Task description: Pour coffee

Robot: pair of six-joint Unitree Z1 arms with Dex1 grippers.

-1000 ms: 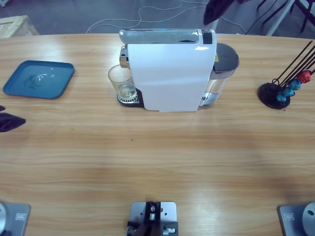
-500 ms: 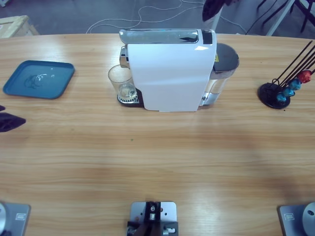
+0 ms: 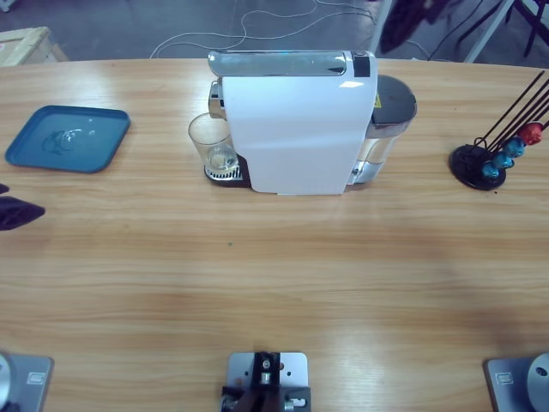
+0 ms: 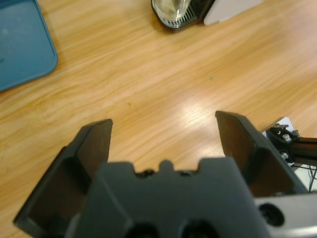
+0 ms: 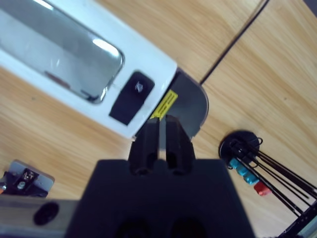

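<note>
A white coffee machine (image 3: 296, 129) stands at the middle back of the table, with a clear drinking glass (image 3: 212, 144) on its drip grate at the left end. No coffee is in view; the glass (image 4: 171, 9) looks clear. My left gripper (image 4: 161, 124) is open over bare wood near the table's left edge (image 3: 17, 211), far from the glass. My right gripper (image 5: 158, 123) is shut on nothing and hovers high over the machine's right end (image 5: 99, 64), near its black button (image 5: 132, 97). From above it shows as a dark shape (image 3: 403, 26) at the top edge.
A blue tray (image 3: 34, 159) lies at the back left, also seen from the left wrist (image 4: 20, 49). A black capsule stand (image 3: 480, 167) with red and blue capsules is at the right (image 5: 242, 153). The machine's grey tank lid (image 3: 395, 99) is at its right end.
The right gripper has shifted rightward along the top edge, away from the machine's right end. The left gripper, glass and machine have not moved.
</note>
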